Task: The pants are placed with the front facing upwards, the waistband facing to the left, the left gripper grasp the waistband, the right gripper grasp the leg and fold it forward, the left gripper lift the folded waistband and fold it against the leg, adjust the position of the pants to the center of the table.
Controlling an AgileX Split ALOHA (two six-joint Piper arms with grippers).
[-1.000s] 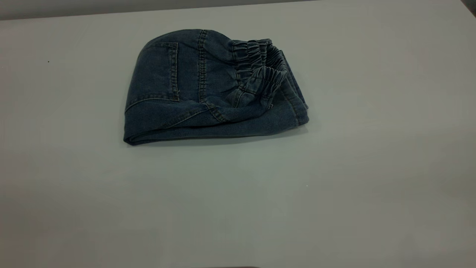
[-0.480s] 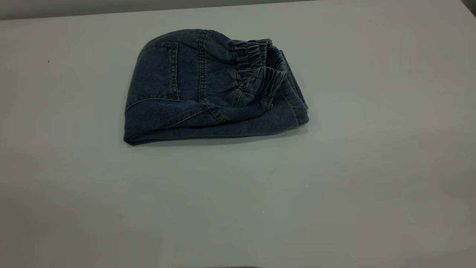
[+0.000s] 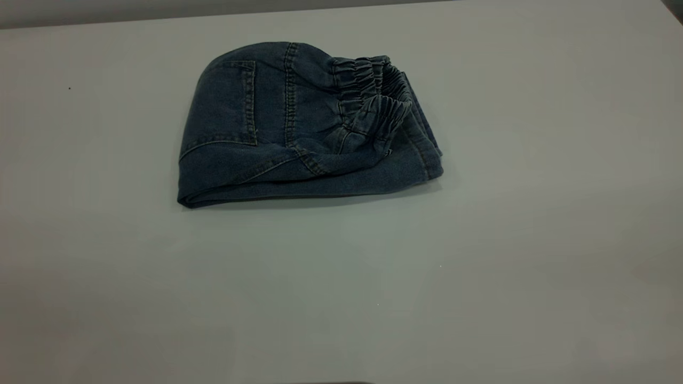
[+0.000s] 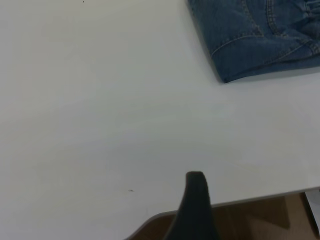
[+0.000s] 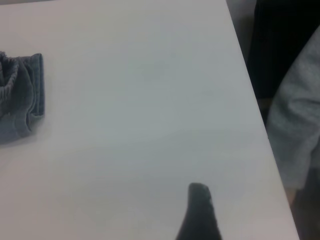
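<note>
The pants (image 3: pixel 299 133) lie folded into a compact blue denim bundle on the table (image 3: pixel 480 266), back-left of its middle, with a back patch pocket (image 3: pixel 229 104) facing up. The ruffled waistband (image 3: pixel 373 101) rests on top at the bundle's right, over the leg (image 3: pixel 347 181) folded beneath. Neither arm appears in the exterior view. Only a dark tip of the left gripper (image 4: pixel 196 200) shows, over the table's near edge and far from the pants (image 4: pixel 255 40). A dark tip of the right gripper (image 5: pixel 200 210) hangs over bare table, well away from the pants (image 5: pixel 22 95).
A person's grey sleeve (image 5: pixel 300 125) is beside the table's edge in the right wrist view. Brown floor (image 4: pixel 250 220) shows past the table edge in the left wrist view. Bare tabletop surrounds the pants on all sides.
</note>
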